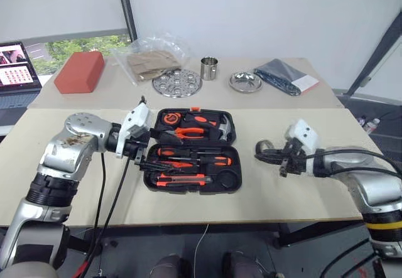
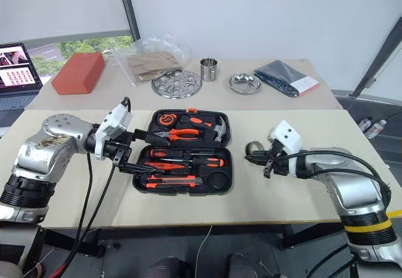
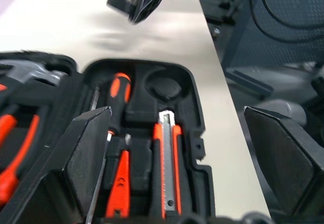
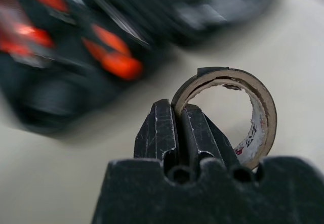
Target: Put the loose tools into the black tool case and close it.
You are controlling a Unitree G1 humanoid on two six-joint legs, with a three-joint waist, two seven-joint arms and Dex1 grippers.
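Observation:
The black tool case (image 1: 233, 141) lies open in the middle of the near table. Orange and black tools fill its recesses, among them pliers (image 1: 188, 132), screwdrivers (image 1: 188, 159) and a utility knife (image 3: 167, 163). A round recess (image 3: 164, 87) at the case's near right corner is empty. My left gripper (image 1: 146, 160) stands open at the case's left edge, nothing between its fingers (image 3: 86, 158). To the right of the case, my right gripper (image 4: 177, 110) is shut on the wall of the tape roll (image 4: 255, 118), which it holds just above the table.
On the far table stand a red block (image 1: 80, 71), a plastic bag of brown paper (image 1: 154, 61), a round steel dish (image 1: 176, 81), a steel cup (image 1: 209, 68), a steel bowl (image 1: 245, 81) and a dark pouch (image 1: 287, 76). A laptop (image 1: 17, 71) sits at far left.

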